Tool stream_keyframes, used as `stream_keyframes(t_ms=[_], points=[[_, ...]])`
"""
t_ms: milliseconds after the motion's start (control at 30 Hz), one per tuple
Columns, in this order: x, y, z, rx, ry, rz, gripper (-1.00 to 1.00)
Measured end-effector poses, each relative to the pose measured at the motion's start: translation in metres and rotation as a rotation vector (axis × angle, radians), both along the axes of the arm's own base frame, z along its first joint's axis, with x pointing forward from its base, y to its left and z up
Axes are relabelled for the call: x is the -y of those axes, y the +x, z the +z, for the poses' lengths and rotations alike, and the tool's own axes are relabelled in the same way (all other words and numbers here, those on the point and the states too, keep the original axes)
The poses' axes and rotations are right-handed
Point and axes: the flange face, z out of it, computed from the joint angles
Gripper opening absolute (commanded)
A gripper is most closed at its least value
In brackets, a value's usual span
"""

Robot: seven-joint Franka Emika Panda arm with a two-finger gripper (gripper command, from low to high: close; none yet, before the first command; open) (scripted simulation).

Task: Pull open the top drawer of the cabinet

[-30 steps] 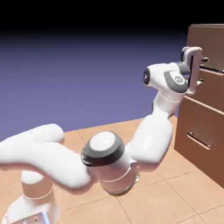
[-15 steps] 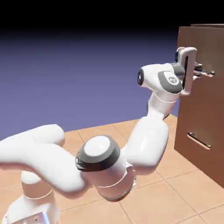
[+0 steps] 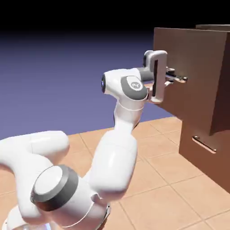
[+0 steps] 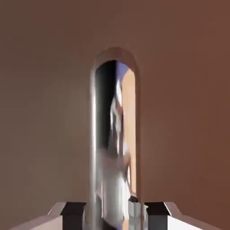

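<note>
With the gripper clamped on the silver handle, we're in the pulling step, and the top drawer stands well out from the cabinet, its front jutting toward the arm above the lower drawer, which sits flush. In the hand view the bar runs right between the grey fingertips, wood filling everything behind. By my read the opening is largely done; next call is a straight, level pull, grip held firm, no twisting off the bar.
</note>
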Motion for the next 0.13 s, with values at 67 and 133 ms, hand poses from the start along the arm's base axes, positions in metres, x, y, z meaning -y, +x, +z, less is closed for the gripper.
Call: stream_keyframes(t_ms=[67, 133], points=[[-0.001, -0.002, 0.0, 0.0, -0.001, 0.002, 1.0], [0.0, -0.015, 0.001, 0.0, 0.0, 0.002, 1.0]])
